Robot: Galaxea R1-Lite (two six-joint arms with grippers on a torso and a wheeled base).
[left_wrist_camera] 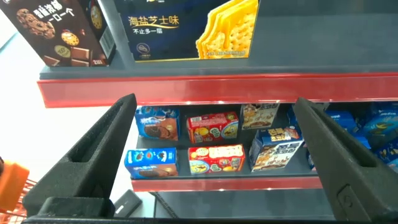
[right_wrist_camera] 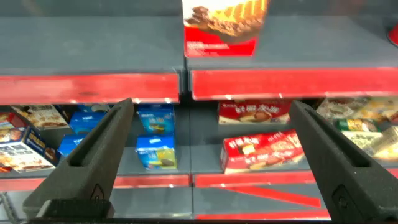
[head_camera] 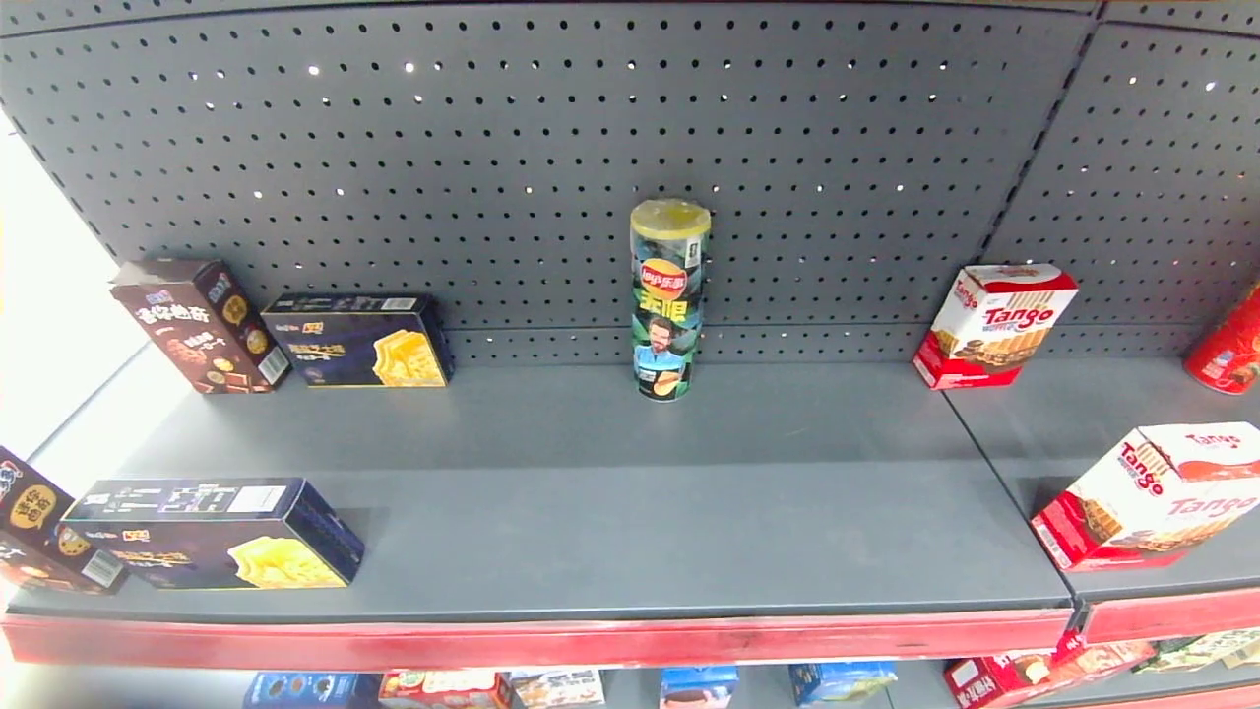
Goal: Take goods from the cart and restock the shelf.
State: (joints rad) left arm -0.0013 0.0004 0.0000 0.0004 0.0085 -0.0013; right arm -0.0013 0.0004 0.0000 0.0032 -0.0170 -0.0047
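Both pairs of jaws stand wide apart, with nothing between them.

From the left wrist, my left gripper faces the red front strip of the grey metal shelf. At that shelf's front edge sits a dark navy cracker box, with a brown cookie box just beside it. Small blue and red snack boxes fill the lower tiers. An orange object sits at the corner; it looks like part of a shopping cart.

From the right wrist, my right gripper faces the strip where two shelf sections meet. A red-and-white wafer box stands near the front edge above it. Red cartons and blue cartons lie on the tiers below.

From my head, a tall green chip can with a yellow lid stands upright at the back middle of the shelf, against the grey pegboard wall. Another navy box and another brown box lean at the back left. A second wafer box stands at the back right, well apart from the can.
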